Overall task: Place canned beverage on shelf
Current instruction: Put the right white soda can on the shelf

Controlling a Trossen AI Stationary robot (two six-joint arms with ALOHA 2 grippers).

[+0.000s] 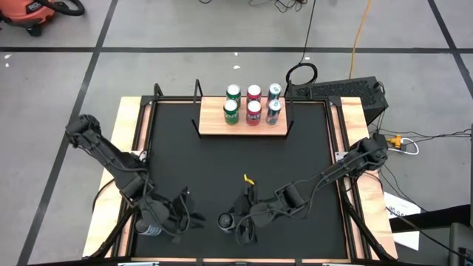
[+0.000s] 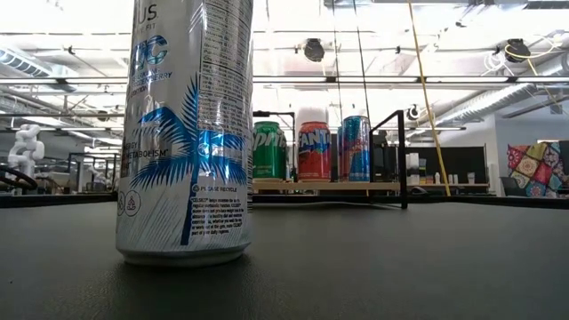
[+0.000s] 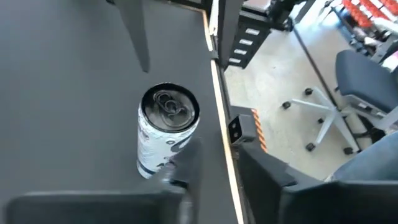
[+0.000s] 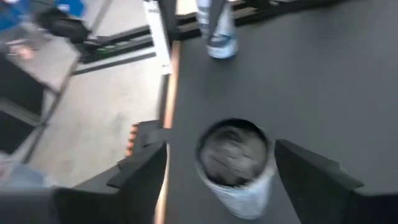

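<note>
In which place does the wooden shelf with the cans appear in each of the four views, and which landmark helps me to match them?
High view: the shelf is at top centre, at the table's far edge, with six cans on it.
Low view: the shelf is right of centre, far behind the big white can.
Left wrist view: not in it.
Right wrist view: not in it.
Shared landmark: the black tabletop, visible in all four.

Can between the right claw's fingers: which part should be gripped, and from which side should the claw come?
Grip the can on its round side wall, near mid-height. It stands upright with a flat lid, so a level approach from the side probably suits best. The right claw is open, with one finger on each side of it.
</note>
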